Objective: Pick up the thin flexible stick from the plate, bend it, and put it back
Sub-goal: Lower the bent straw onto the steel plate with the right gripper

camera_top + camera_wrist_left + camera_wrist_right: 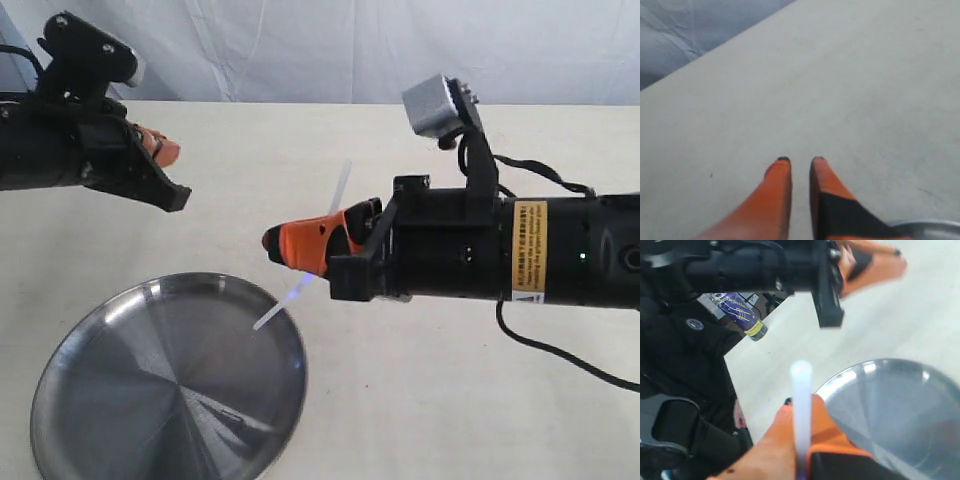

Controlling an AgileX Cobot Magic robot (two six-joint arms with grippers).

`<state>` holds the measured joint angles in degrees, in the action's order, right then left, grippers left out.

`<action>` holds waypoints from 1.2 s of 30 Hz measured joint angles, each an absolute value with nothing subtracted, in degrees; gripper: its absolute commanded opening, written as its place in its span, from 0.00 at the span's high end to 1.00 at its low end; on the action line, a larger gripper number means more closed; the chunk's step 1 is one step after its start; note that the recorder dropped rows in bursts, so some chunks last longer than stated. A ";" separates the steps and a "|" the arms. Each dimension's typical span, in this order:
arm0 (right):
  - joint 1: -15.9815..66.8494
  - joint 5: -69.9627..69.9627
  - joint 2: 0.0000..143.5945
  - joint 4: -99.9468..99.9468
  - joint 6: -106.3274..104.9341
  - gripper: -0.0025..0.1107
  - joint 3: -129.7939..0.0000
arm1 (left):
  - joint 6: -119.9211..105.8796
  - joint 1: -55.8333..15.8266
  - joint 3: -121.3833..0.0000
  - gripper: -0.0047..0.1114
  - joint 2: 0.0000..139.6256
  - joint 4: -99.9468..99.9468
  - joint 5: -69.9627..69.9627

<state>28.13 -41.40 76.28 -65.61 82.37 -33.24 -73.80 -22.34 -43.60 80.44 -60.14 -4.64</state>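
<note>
- The pale table (pixel 300 170) lies under everything. The plate sits on its near left part in the exterior view.
- The right arm (pixel 520 250), black with a yellow warning label, reaches in level from the side to the right of the plate and ends just above the plate's upper right rim.
- The stainless-steel plate (pixel 130 390) is round and shiny with radial reflections, and nothing lies in it. The right wrist view shows it (pixel 900 405) below and beyond that arm's fingers. The left wrist view shows only a sliver of its rim (pixel 930 227).
- The left arm (pixel 40 140) is black and hangs beyond the plate's far left side, well apart from it.
- The right gripper (pixel 272 242) has orange fingers pinched on the thin flexible stick, one finger on each side of it (pixel 802 400).
- The left gripper (pixel 168 150) has its orange fingers (pixel 777 190) drawn nearly together, with only a narrow slit between them. The slit holds nothing, and bare table lies beneath it (pixel 797 160).
- The thin flexible stick (pixel 285 302) is whitish, translucent and bent, and it is held tilted. In the exterior view its lower end overlaps the plate's upper right rim and its upper end points up and away from the plate. In the right wrist view it (pixel 801 405) stands out past the fingertips.
</note>
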 measured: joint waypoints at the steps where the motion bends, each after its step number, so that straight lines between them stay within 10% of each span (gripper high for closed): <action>1: 28.13 -42.55 77.31 -65.21 83.49 0.99 -33.24 | -73.23 -22.34 -43.60 0.96 79.76 -60.14 -3.67; 22: 35.82 -49.30 107.20 -68.51 100.17 0.98 -50.61 | -72.04 -18.23 -41.42 0.96 65.33 -60.14 -2.63; 36: 35.82 -49.17 112.63 -71.00 104.94 0.52 -52.70 | -72.04 -16.13 -41.42 0.96 59.01 -60.14 -8.14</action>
